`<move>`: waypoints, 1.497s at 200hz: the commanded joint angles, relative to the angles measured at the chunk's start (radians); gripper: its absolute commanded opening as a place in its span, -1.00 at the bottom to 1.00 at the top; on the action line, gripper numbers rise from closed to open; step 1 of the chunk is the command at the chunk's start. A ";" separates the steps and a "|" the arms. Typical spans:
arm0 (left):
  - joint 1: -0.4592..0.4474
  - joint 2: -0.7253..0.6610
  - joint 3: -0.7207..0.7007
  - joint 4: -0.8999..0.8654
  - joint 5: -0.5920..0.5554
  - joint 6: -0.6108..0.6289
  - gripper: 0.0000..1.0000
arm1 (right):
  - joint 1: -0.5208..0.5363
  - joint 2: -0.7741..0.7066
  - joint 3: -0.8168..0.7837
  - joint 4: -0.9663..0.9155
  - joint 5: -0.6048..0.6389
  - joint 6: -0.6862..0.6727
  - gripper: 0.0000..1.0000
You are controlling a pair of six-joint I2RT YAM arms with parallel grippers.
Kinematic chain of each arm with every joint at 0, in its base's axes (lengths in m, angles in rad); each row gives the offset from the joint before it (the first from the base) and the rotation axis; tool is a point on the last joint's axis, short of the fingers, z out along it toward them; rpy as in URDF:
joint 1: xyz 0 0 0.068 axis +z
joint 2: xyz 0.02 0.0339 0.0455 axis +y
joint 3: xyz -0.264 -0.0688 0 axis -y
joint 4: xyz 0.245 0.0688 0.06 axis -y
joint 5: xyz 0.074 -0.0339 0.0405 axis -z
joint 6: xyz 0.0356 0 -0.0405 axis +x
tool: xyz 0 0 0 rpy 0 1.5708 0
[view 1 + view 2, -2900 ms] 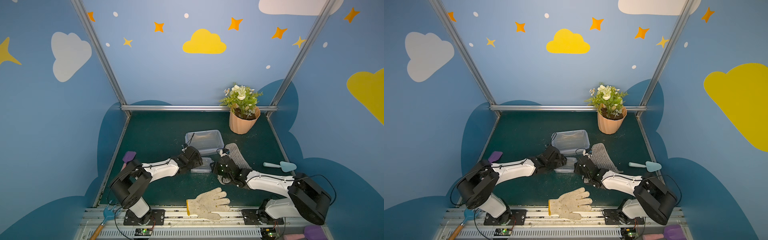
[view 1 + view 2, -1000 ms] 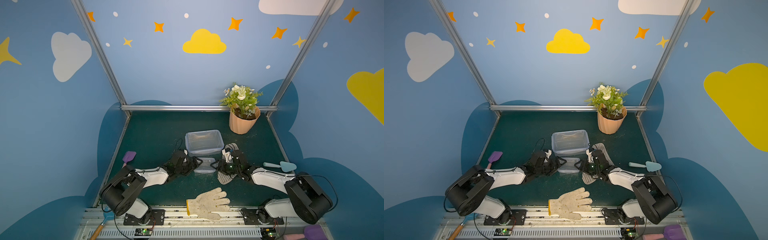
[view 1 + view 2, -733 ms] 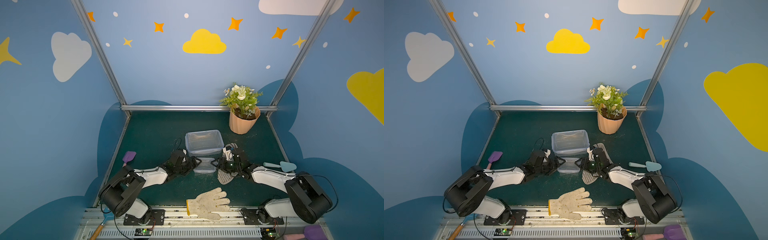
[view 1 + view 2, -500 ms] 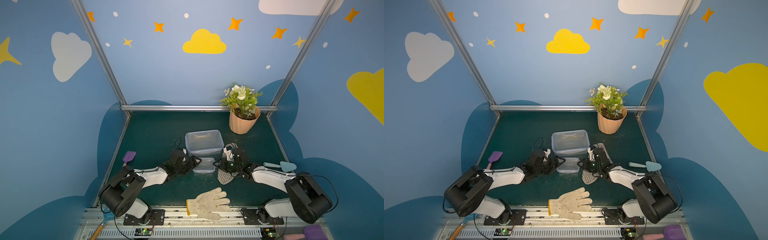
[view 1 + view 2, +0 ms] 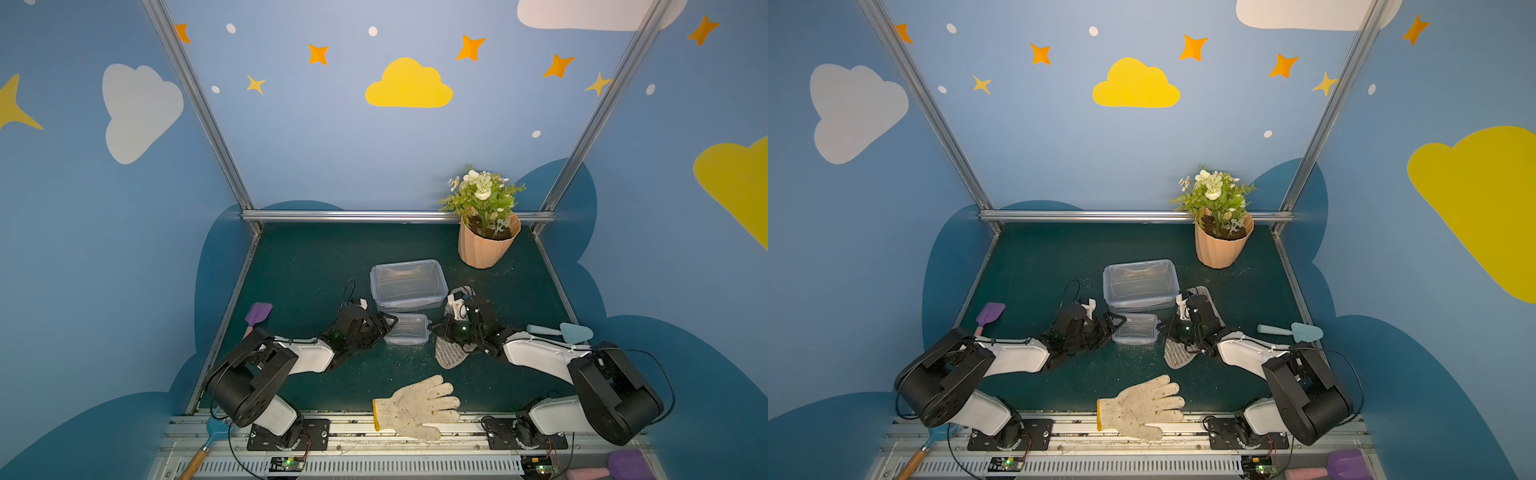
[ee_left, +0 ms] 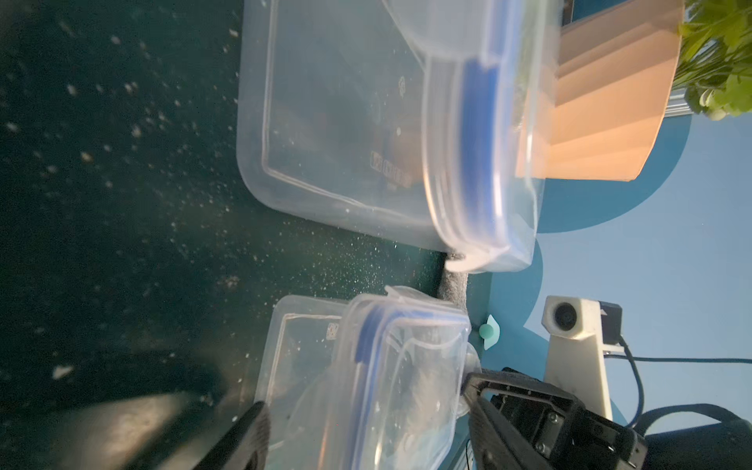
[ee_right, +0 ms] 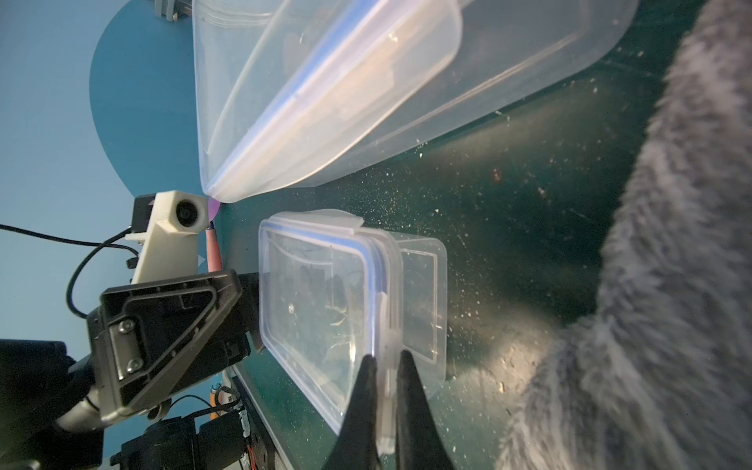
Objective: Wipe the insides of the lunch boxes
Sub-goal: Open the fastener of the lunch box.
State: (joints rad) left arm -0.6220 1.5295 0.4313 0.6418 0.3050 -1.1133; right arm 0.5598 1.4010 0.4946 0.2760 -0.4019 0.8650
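The small box (image 5: pixel 406 329) is hemmed in: left hand (image 5: pixel 388 328) straddling one end, right hand (image 5: pixel 433 328) pinching the other, large box (image 5: pixel 408 284) just behind. Open tabletop (image 5: pixel 316 266) lies between it and the glove (image 5: pixel 415 405), and across the far left.

Seeing clear glossy plastic on small lunch box (image 5: pixel 406 329) and large lunch box (image 5: pixel 407 284), fuzzy grey cloth (image 5: pixel 449 357) beside the small one, matt green mat (image 5: pixel 311 266) underneath.

Potted flowers (image 5: pixel 486 249), knit glove (image 5: pixel 415 405), purple spatula (image 5: pixel 257 313), teal trowel (image 5: pixel 569 332).
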 commanded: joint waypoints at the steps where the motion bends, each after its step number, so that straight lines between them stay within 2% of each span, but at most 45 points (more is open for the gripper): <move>1: -0.008 -0.022 -0.005 0.098 -0.020 -0.018 0.45 | 0.021 0.033 -0.002 -0.060 0.009 -0.007 -1.00; 63: -0.021 -0.029 -0.041 0.164 -0.069 -0.049 0.11 | 0.034 0.037 0.008 -0.078 0.021 -0.012 -1.00; 143: -0.067 -0.022 -0.098 0.340 -0.181 -0.074 0.04 | 0.059 0.066 0.015 -0.075 0.031 0.000 -1.00; 241: -0.083 -0.042 -0.122 0.350 -0.224 -0.084 -0.08 | 0.088 0.080 0.014 -0.070 0.047 0.013 -1.00; 299: -0.094 -0.034 -0.130 0.346 -0.234 -0.095 -0.24 | 0.093 0.073 0.014 -0.074 0.054 0.014 -1.00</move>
State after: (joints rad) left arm -0.6888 1.5093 0.2962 0.8970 0.0166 -1.1927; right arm 0.6189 1.4395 0.5190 0.3035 -0.3405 0.8860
